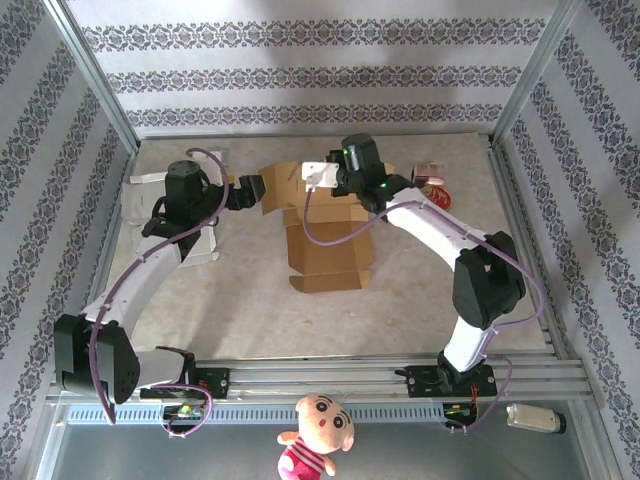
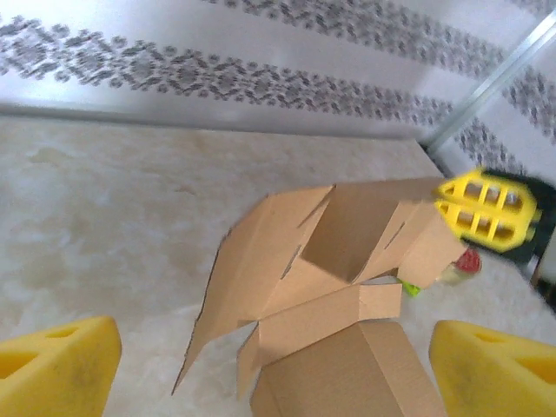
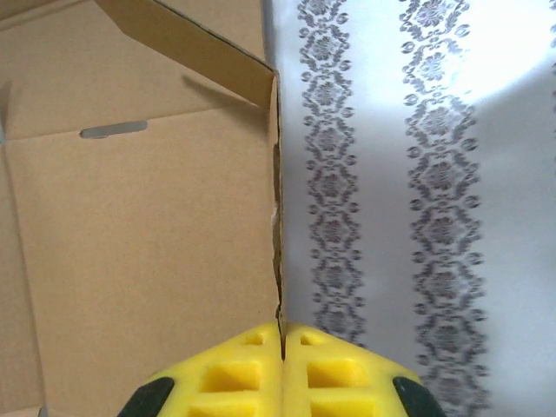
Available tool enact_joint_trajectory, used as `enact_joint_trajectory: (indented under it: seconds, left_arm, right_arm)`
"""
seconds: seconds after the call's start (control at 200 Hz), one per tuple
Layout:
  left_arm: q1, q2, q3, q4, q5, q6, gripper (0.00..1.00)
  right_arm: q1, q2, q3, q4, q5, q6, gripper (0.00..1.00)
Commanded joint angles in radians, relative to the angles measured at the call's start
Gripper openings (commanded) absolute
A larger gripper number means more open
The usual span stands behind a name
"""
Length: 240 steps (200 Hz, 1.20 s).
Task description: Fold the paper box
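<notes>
The brown paper box [image 1: 325,240] lies partly folded at the table's middle, flaps raised at its far end. My left gripper [image 1: 250,190] is at the box's left far corner and stands open. In the left wrist view its yellow fingers [image 2: 56,369] are spread wide, with the near part of the box [image 2: 347,287] between them and untouched. My right gripper [image 1: 318,180] is over the far flap and shut on it. In the right wrist view the right gripper [image 3: 282,347] pinches the thin edge of an upright panel of the box [image 3: 139,243]. The right gripper's yellow fingers [image 2: 486,208] show at the middle of the box's far edge.
White sheets [image 1: 140,200] lie at the table's left edge beside my left arm. A small red and pink object [image 1: 432,180] sits at the back right. Patterned walls and metal posts [image 1: 95,75] close in the table. A plush doll [image 1: 315,435] lies below the arm bases.
</notes>
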Motion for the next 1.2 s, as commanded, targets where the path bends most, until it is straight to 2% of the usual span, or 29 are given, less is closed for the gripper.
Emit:
enact_joint_trajectory:
  seconds: [0.0,0.075,0.19,0.285,0.475,0.71,0.819,1.194]
  left_arm:
    - [-0.007,0.023,0.001,-0.091,-0.033,-0.260,0.84]
    - [-0.008,0.051,-0.038,0.023,0.064,-0.433,0.78]
    - [-0.021,0.138,-0.091,0.343,0.219,-0.694,0.74]
    - [-0.028,0.219,-0.080,0.518,0.257,-0.813,0.70]
    - [-0.053,0.381,0.038,0.571,0.269,-0.849,0.66]
    - [-0.087,0.532,0.109,0.635,0.255,-0.883,0.60]
    - [-0.087,0.575,0.108,0.711,0.253,-0.923,0.56]
    - [-0.131,0.619,0.154,0.680,0.237,-0.906,0.46]
  right_arm:
    - [0.024,0.009,-0.081,0.203,0.228,-0.136,0.04]
    - [0.039,0.017,-0.136,0.303,0.242,-0.164,0.05]
    - [0.050,0.041,-0.196,0.444,0.264,-0.185,0.05]
    - [0.057,0.060,-0.242,0.544,0.269,-0.204,0.05]
    - [0.077,0.076,-0.316,0.672,0.276,-0.221,0.06]
    - [0.079,0.094,-0.363,0.716,0.279,-0.210,0.06]
    - [0.079,0.093,-0.380,0.721,0.271,-0.205,0.06]
    - [0.084,0.085,-0.369,0.717,0.254,-0.142,0.07]
